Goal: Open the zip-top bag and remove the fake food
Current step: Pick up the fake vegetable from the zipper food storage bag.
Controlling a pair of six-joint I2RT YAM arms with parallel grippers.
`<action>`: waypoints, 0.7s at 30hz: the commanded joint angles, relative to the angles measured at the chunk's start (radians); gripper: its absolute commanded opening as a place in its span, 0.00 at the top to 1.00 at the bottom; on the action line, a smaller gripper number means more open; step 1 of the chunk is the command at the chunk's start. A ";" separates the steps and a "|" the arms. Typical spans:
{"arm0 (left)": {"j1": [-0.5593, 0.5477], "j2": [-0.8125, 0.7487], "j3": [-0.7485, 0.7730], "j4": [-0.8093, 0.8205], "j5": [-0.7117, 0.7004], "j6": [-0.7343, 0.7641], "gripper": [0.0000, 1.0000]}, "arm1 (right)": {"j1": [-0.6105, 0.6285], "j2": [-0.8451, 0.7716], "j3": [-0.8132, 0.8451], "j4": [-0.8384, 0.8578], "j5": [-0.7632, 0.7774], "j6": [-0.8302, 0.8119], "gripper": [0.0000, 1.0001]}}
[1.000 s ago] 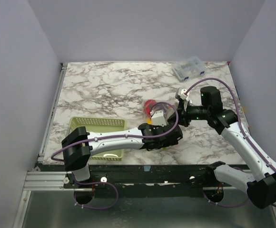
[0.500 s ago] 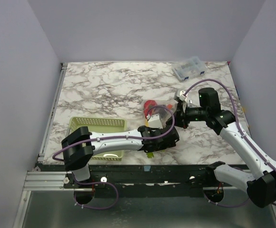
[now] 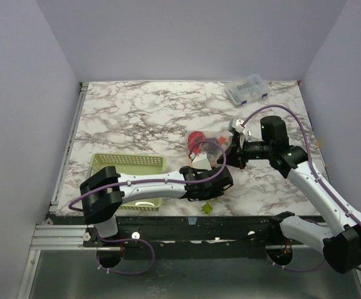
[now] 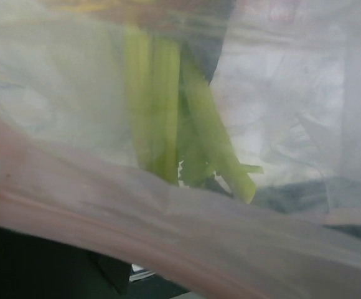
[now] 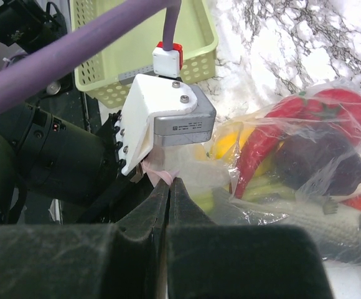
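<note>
Left arm (image 3: 155, 180) pulled nearer | right tool (image 5: 168, 184) pinching zip-top bag (image 5: 274, 208) | left tool (image 3: 206, 163) behind plastic, width unclear

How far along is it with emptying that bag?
Done: perhaps one green piece, lying outside the bag. In hand: right gripper pinches the zip strip; left gripper is well below it. Left: chili, red fruit and others inside.

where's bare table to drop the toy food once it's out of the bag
Widest bare stretch of the table: far left and centre, between the green basket and the back wall. A smaller patch lies between the compartment box and the zip-top bag. Crowded: near centre, where both arms meet at the bag.
</note>
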 commanded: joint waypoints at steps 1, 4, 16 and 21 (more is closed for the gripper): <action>-0.002 -0.004 -0.008 -0.017 -0.008 0.047 0.55 | 0.002 -0.026 -0.006 0.034 -0.041 0.010 1.00; -0.002 0.002 -0.014 -0.004 -0.013 0.073 0.55 | 0.002 -0.029 -0.006 0.034 -0.045 0.010 1.00; 0.007 0.014 -0.035 0.061 0.037 0.156 0.49 | 0.002 -0.047 -0.018 0.036 -0.054 0.013 1.00; 0.008 0.013 -0.036 0.048 0.022 0.163 0.68 | 0.002 -0.052 -0.021 0.037 -0.056 0.012 1.00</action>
